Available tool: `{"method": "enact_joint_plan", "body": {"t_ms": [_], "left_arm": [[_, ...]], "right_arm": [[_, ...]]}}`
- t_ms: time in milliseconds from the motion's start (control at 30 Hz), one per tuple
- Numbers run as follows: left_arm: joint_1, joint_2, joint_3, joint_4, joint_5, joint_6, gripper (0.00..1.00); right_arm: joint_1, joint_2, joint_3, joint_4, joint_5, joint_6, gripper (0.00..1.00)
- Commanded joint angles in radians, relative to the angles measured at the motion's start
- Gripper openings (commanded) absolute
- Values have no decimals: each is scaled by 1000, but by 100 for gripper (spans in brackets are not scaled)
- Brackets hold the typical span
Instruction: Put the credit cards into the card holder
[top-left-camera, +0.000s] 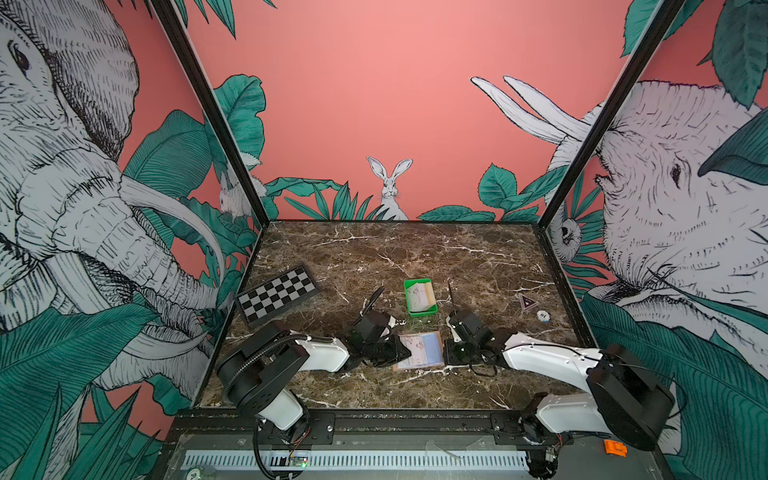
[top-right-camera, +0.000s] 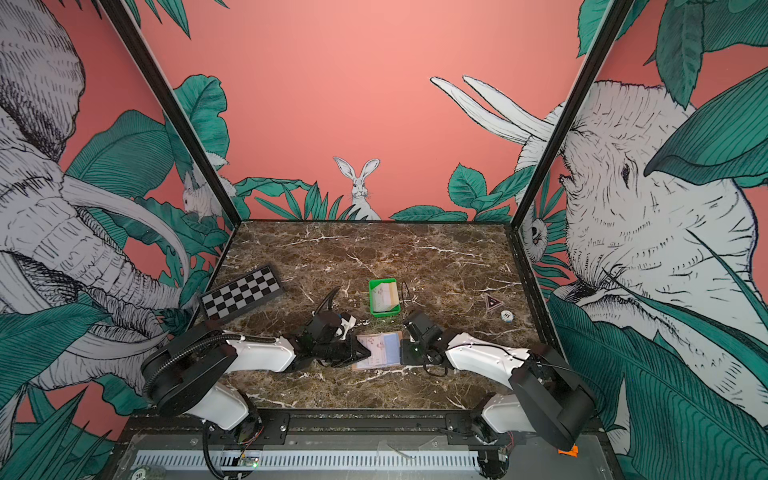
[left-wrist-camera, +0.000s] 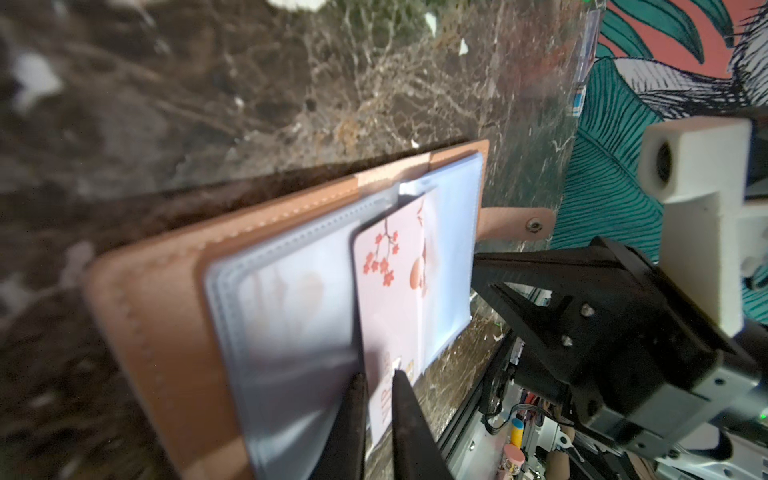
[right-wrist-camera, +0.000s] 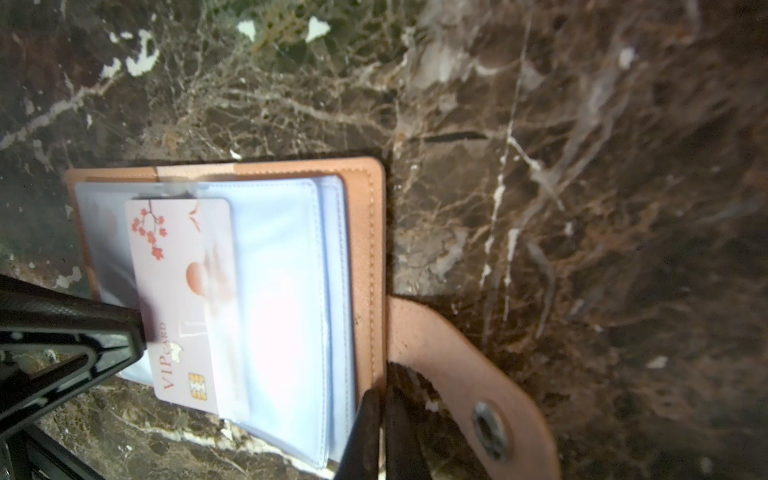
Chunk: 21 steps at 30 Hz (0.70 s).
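The tan card holder (top-left-camera: 433, 350) (top-right-camera: 390, 348) lies open near the table's front, clear bluish sleeves up. A whitish credit card (left-wrist-camera: 395, 282) (right-wrist-camera: 183, 291) with red blossoms sits skewed, partly inside a sleeve. My left gripper (left-wrist-camera: 378, 372) (top-left-camera: 409, 353) has its jaws a narrow gap apart around that card's outer edge; whether they pinch it does not show. My right gripper (right-wrist-camera: 384, 390) (top-left-camera: 445, 353) is shut on the edge of the holder's cover (right-wrist-camera: 368, 249) beside the snap strap (right-wrist-camera: 465, 374). More credit cards (top-left-camera: 422, 297) (top-right-camera: 385, 296) lie in a green tray (top-left-camera: 417, 283).
A folded chessboard (top-left-camera: 277, 299) lies at the left wall. A round poker chip (top-left-camera: 542, 316) and a small triangular sticker (top-left-camera: 527, 302) sit to the right. Printed walls close the table on three sides, and a black rail (top-left-camera: 374, 419) runs along its front.
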Motion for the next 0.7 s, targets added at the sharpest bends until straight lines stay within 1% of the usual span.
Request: {"method": "enact_joint_plan", "body": {"t_ms": [0,300,667], "left_arm": [[-7,-2,17,-80,-30,26,13],[-17,17,41,-75,-25,32,9],[-30,60,65,-11,-4,6,8]], "right_arm": [[11,23,0,-67,24,-10,7],[13,25,8,-79,28,-14,7],[14,29,14,-77,25,-17,7]]}}
